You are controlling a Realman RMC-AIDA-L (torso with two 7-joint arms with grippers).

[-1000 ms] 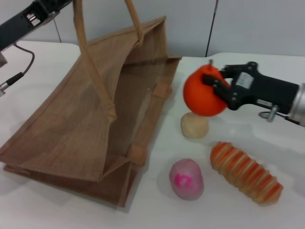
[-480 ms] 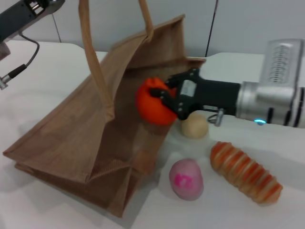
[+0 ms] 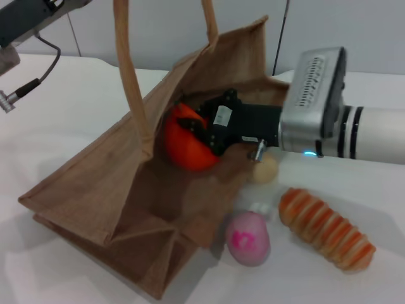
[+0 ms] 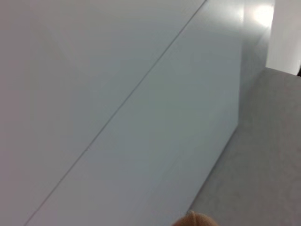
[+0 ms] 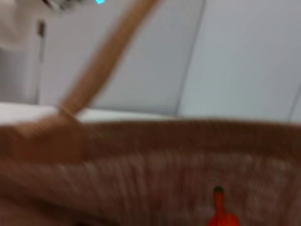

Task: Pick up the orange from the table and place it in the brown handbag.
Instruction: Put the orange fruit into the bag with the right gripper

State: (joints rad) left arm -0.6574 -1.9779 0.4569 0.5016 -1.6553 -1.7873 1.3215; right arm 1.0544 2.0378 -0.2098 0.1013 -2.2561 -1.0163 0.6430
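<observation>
Head view
Orange [image 3: 185,147]: gripped in my right gripper [image 3: 201,132], black fingers closed around its right side; it sits inside the open mouth of the brown handbag [image 3: 107,190], held off the bag's floor.
Right arm: reaches in from the right, silver wrist just outside the bag's edge, black hand inside the opening.
Brown handbag: lies tilted on the white bench [image 3: 69,114], mouth turned toward my right arm, one rope handle [image 3: 130,76] pulled straight up, the other rising behind it.
Left arm [image 3: 28,19]: high at the far left corner above the bag; my left fingers are out of sight, so I cannot tell their state.
Beige ball [image 3: 266,170]: on the bench just beside the bag's edge, under my right wrist.
Pink ball [image 3: 248,237]: on the bench near the bag's front corner.
Striped bread [image 3: 326,229]: on the bench to the right of the pink ball, apart from it.

Left wrist view
Wall [image 4: 117,103]: pale panels with a slanting seam; a tan bit of handle at the lower edge.

Right wrist view
Bag wall [image 5: 150,160]: woven brown side fills the lower half, one handle slanting up.
Orange [image 5: 222,217]: its top and dark stem show at the lower edge, inside the bag.
</observation>
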